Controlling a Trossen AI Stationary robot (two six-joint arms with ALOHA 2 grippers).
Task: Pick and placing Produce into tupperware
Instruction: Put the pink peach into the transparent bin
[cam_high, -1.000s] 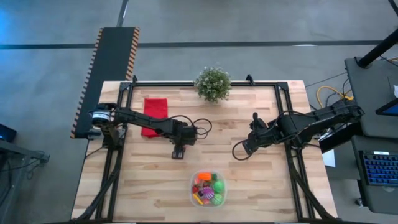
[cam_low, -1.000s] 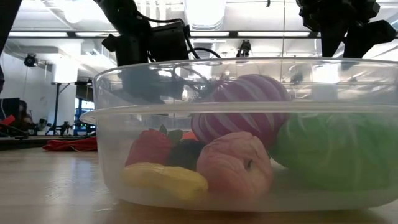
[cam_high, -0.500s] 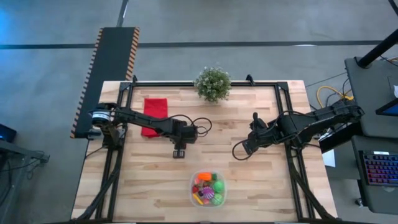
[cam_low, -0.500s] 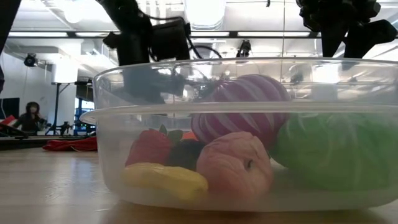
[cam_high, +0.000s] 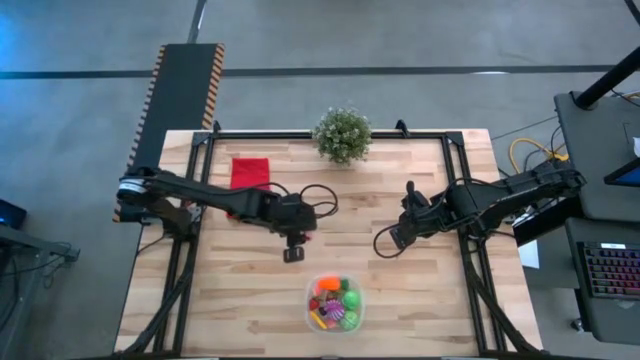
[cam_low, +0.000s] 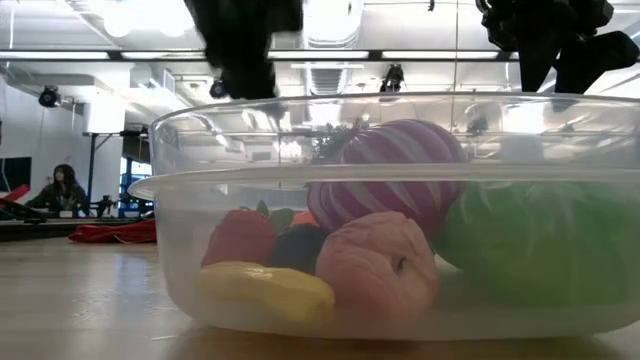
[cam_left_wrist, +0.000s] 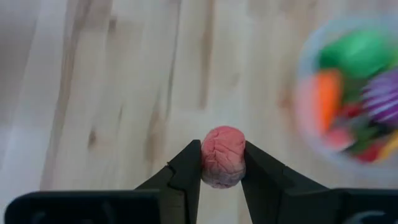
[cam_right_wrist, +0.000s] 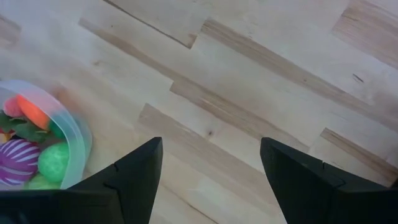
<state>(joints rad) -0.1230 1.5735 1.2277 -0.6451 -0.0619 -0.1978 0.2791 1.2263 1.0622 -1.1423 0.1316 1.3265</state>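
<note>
The clear tupperware (cam_high: 335, 303) sits near the table's near edge and holds several toy produce pieces: a purple striped one (cam_low: 390, 170), a green ball (cam_low: 540, 240), a pink piece (cam_low: 375, 265), a yellow piece (cam_low: 265, 285) and an orange carrot (cam_left_wrist: 326, 93). My left gripper (cam_high: 293, 254) hovers just beyond the tub toward the far-left side, shut on a small pink bumpy produce piece (cam_left_wrist: 222, 155). My right gripper (cam_high: 398, 238) waits open over the table's right middle; its fingers show in the right wrist view (cam_right_wrist: 211, 180). My left gripper pinches the pink bumpy piece's two sides (cam_left_wrist: 208, 163) between its two fingers (cam_left_wrist: 186, 171), fingers pointing down from above. The piece is lifted clear of the table, sitting at the fingers' free ends.
A red folded cloth (cam_high: 250, 175) lies at the far left. A leafy potted plant (cam_high: 342, 134) stands at the far edge's middle. Bare wood lies between the two arms and to either side of the tub. A person (cam_low: 62, 185) sits in the room beyond.
My left gripper, carrying the pink piece, has mostly risen from the table. The right arm has kept still.
</note>
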